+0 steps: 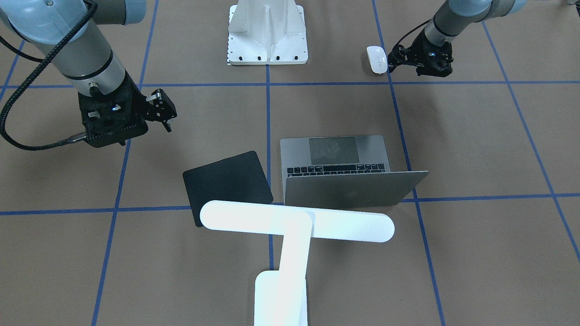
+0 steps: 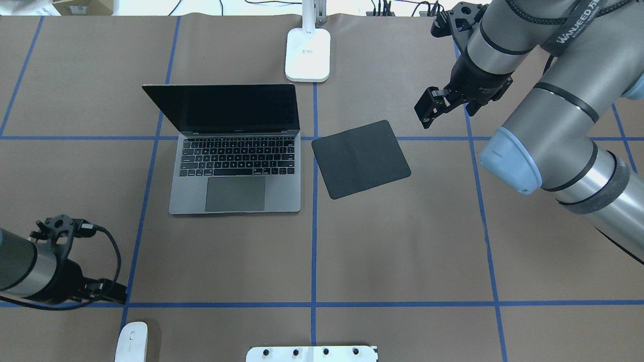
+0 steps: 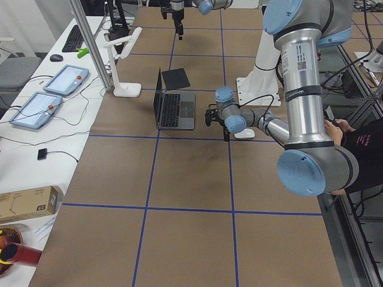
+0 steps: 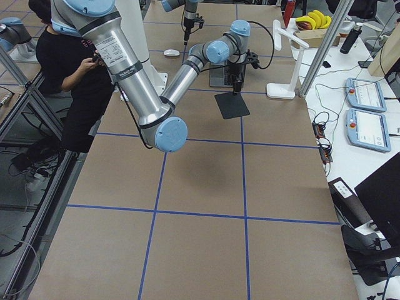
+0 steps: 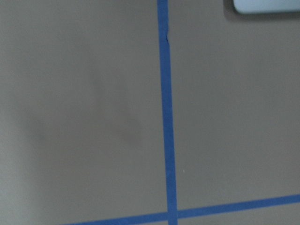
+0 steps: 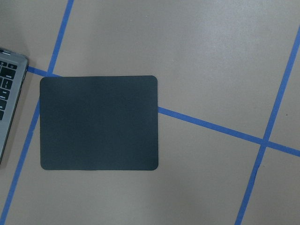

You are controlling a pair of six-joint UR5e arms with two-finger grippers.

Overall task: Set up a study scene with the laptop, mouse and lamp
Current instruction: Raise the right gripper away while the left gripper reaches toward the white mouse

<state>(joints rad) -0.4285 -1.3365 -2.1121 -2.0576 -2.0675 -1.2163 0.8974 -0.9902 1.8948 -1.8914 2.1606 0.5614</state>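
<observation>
White mouse (image 1: 376,59) lies on my side of the table, just beside my left gripper (image 1: 392,59); its fingers are spread wide. Laptop (image 2: 234,171) stands open, lamp (image 1: 297,222) behind it. My right gripper (image 2: 447,113) hangs spread and empty near the black mat (image 2: 360,158), probably the mouse's destination.

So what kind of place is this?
Probably a robot lab: a left arm and right arm reach over a table marked with blue tape, and control tablets sit on a side bench.
</observation>
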